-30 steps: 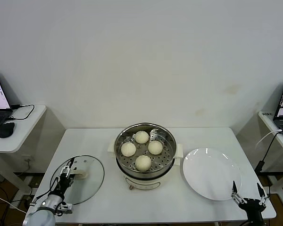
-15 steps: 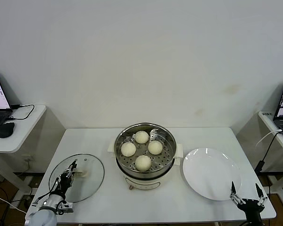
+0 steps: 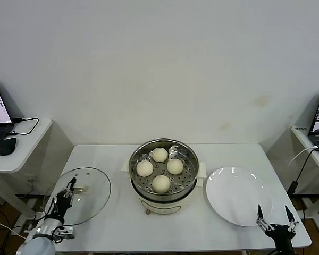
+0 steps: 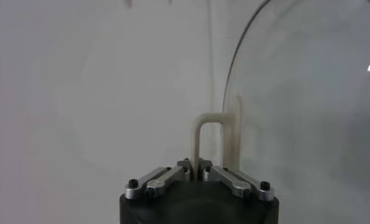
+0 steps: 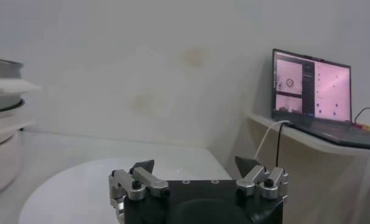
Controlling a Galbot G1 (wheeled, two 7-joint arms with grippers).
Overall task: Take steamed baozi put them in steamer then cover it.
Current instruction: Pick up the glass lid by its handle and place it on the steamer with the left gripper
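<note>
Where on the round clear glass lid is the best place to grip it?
By the cream-white bar handle at the centre of the round clear glass lid: it arches clear of the glass, leaving a gap for fingers to pinch across. Coming from the handle side works, as the left gripper shows, shut on that handle with the lid tilted up off the table.

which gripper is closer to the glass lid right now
Left. The left gripper is shut on the lid handle at the table's left end; the right gripper waits open past the plate, far right.
</note>
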